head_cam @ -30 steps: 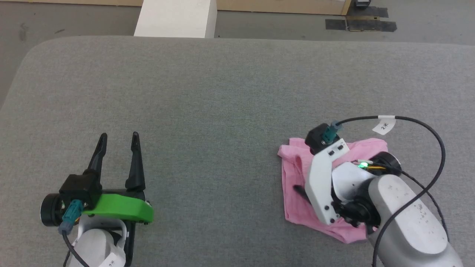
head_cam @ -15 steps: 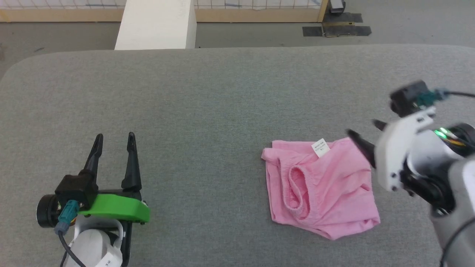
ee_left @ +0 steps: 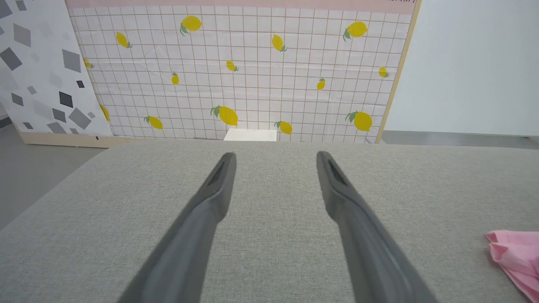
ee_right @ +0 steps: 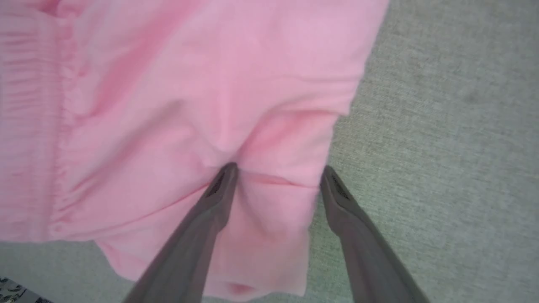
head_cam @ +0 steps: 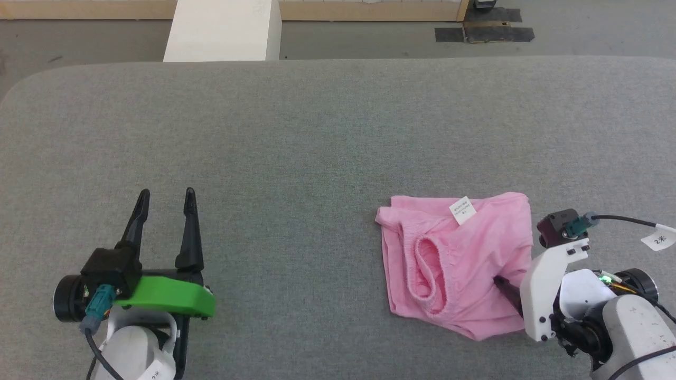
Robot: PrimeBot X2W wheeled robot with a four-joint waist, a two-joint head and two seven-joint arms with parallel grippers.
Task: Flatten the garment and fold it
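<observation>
Setting: staged robot test lab.
Evidence: lemon-print backdrop panel (ee_left: pixel 252 75) at 12 o'clock; black floor tape (head_cam: pixel 483 34) at 1 o'clock; grey padded worktop (head_cam: pixel 317 132).

The garment (head_cam: pixel 475 264) is light pink, its label (head_cam: pixel 462 210) white at twelve o'clock; the tabletop (head_cam: pixel 296 148) is flecked grey; the backdrop panel (ee_left: pixel 261 71) has yellow lemons on a white grid.

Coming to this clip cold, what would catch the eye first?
The pink garment lies rumpled on the right of the grey padded surface, white label at its far edge. The right gripper stands open over the garment's near right corner, while the left gripper rests open far to the left, apart from it.
</observation>
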